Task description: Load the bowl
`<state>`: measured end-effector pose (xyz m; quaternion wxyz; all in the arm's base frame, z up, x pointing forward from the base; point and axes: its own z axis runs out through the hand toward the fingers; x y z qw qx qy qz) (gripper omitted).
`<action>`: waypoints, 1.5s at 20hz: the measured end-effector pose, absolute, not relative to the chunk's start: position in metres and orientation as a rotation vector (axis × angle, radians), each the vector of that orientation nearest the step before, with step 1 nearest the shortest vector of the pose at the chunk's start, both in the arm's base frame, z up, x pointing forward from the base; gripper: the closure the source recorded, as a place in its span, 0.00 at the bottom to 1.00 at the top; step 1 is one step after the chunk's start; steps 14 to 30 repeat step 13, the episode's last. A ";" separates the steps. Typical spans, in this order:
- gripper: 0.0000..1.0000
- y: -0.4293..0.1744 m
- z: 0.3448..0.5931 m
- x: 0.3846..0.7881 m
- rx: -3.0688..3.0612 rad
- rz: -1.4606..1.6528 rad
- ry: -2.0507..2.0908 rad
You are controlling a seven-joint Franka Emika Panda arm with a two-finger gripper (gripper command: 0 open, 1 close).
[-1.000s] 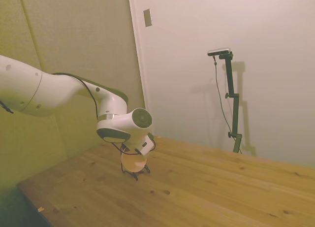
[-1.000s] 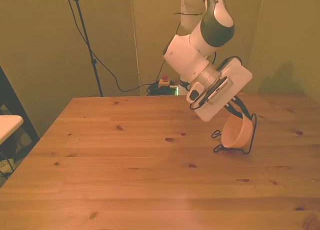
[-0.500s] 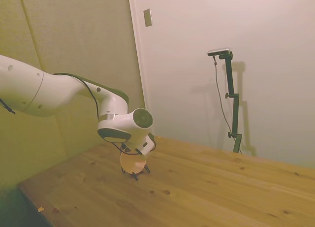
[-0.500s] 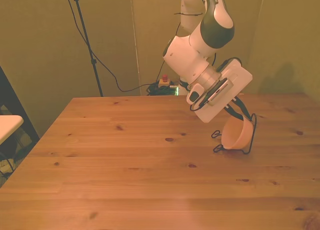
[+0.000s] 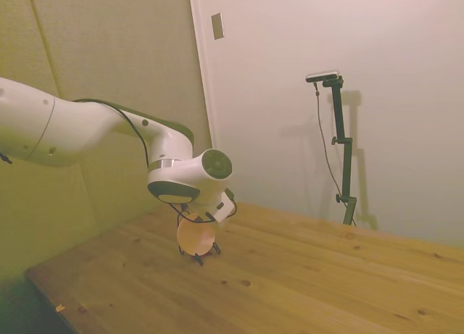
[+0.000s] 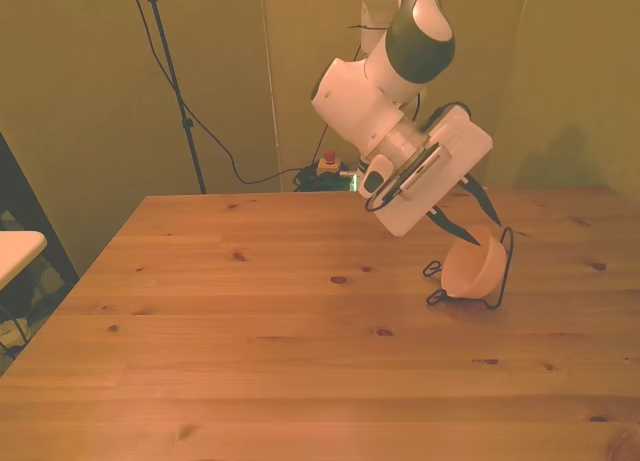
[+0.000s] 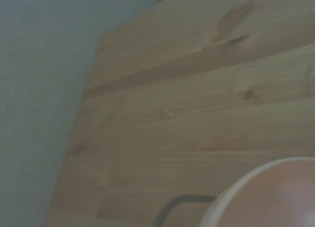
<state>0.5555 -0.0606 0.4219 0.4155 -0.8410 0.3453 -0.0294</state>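
The pale pink bowl [image 6: 472,271] leans on its side in a thin black wire rack [image 6: 503,271] at the front view's right. In the side view the bowl [image 5: 196,236] shows just under the wrist, with the rack's feet [image 5: 197,259] on the wood. My gripper [image 6: 480,231] hangs just above the bowl's upper rim, open, its dark fingers [image 6: 455,229] spread and holding nothing. From the side my gripper [image 5: 206,219] is mostly hidden behind the wrist. The wrist view catches the bowl's rim [image 7: 275,197] and a bit of rack wire [image 7: 182,201].
The wooden table [image 6: 250,331] stretches wide toward the front view's left. A tripod pole and cable [image 6: 180,101] stand behind its far left edge. A white surface [image 6: 15,249] juts in at the left border.
The arm has lifted up and back toward the front view's left, and the fingers have come off the bowl. The bowl stays leaning in the rack.
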 end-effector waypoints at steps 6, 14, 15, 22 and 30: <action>0.00 -0.083 0.452 0.525 -2.234 -0.071 0.959; 0.00 -0.095 0.434 0.472 -2.335 -0.104 1.091; 0.00 -0.095 0.434 0.472 -2.335 -0.104 1.091; 0.00 -0.095 0.434 0.472 -2.335 -0.104 1.091; 0.00 -0.095 0.434 0.472 -2.335 -0.104 1.091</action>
